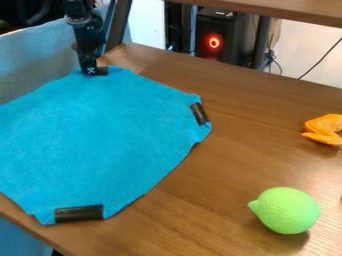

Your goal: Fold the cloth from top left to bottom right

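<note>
The black gripper hangs at the upper left, its tip down at the top edge of the blue cloth, near the table's back corner. Whether it holds any fabric cannot be told. The blue cloth lies spread nearly flat over the left half of the wooden table. Two dark strips sit on it, one at its right corner and one along its bottom edge. On the left, the cloth runs out of view.
On the brown table, a green lemon-shaped toy lies at the lower right and an orange toy at the right edge. A grey-blue padded panel stands along the back left. A shelf edge crosses the top right.
</note>
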`<action>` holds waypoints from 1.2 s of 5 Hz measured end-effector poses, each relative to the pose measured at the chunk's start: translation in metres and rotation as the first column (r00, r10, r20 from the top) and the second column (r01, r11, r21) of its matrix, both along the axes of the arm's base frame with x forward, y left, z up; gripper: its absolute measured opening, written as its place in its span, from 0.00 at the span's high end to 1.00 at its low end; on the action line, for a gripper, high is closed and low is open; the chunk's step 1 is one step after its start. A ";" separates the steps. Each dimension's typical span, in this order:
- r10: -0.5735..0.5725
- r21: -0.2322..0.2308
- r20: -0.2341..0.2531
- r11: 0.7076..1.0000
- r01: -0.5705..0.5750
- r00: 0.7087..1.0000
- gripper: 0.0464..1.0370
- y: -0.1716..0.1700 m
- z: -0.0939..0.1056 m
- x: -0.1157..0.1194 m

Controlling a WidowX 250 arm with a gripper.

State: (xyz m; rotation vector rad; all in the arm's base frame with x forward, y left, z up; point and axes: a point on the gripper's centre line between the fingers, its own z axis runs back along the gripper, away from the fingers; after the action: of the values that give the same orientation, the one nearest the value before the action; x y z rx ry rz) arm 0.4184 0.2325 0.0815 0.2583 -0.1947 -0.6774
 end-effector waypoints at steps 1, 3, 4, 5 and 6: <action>0.008 -0.043 0.034 0.999 -0.007 0.999 1.00 -0.001 0.013 0.005; -0.040 -0.091 0.094 0.995 0.048 0.995 1.00 -0.016 0.044 -0.028; -0.102 -0.101 0.092 0.989 0.112 0.991 1.00 -0.033 0.048 -0.063; -0.165 -0.097 0.098 0.980 0.175 0.981 1.00 -0.053 0.056 -0.101; -0.236 -0.088 0.072 0.966 0.241 0.969 1.00 -0.077 0.054 -0.141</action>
State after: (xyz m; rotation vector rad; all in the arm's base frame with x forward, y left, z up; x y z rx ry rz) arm 0.2777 0.1551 0.1357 0.1636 -0.3194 -0.8973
